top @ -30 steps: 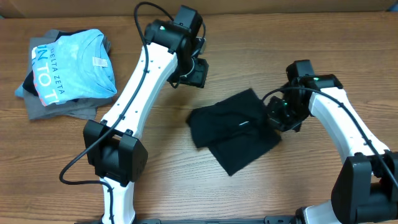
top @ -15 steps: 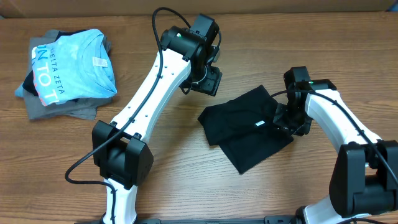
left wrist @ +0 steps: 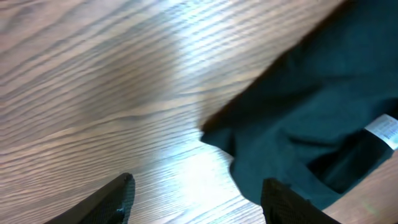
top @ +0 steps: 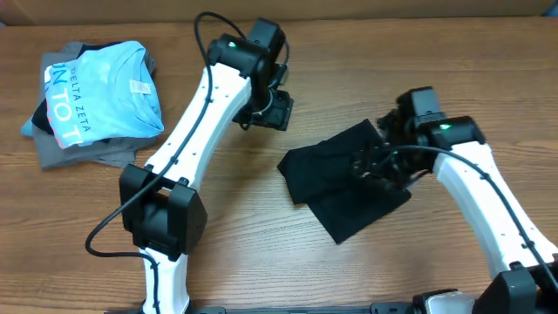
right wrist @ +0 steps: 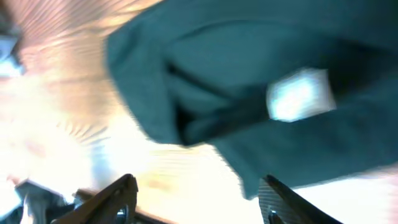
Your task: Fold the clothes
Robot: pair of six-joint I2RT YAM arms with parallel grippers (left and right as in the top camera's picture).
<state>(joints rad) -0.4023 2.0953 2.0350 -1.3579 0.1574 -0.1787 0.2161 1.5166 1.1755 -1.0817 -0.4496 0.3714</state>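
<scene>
Leftmost, near the far-left corner of the tabletop [top: 70,227], lies a stack of folded garments. A light blue T-shirt [top: 105,87] printed "DELTA ZETA" is on top and a grey garment [top: 109,155] lies beneath it, both well apart from everything else.

Next, the left arm [top: 205,113] reaches from the near edge toward the far edge. Its left claw [top: 268,109] is over bare wood, near the left end of the black T-shirt [top: 336,187] but apart from it. Left wrist view: the left claw [left wrist: 199,205] is spread, with nothing between its fingers [left wrist: 118,196]. A corner of the shirt lies ahead, and its white label [left wrist: 384,130] shows at the right margin.

Right of centre, midway between the far and near edges, the black T-shirt lies partly folded in overlapping layers, one corner pointing toward the near edge.

Rightmost, the right arm [top: 475,187] bends in from the near-right corner, and the right claw [top: 377,164] is over the shirt's right part. It does not touch the fabric. Right wrist view (blurred): the right claw [right wrist: 199,205] is spread and pinches nothing. The shirt and its label [right wrist: 298,93] lie ahead of it.
</scene>
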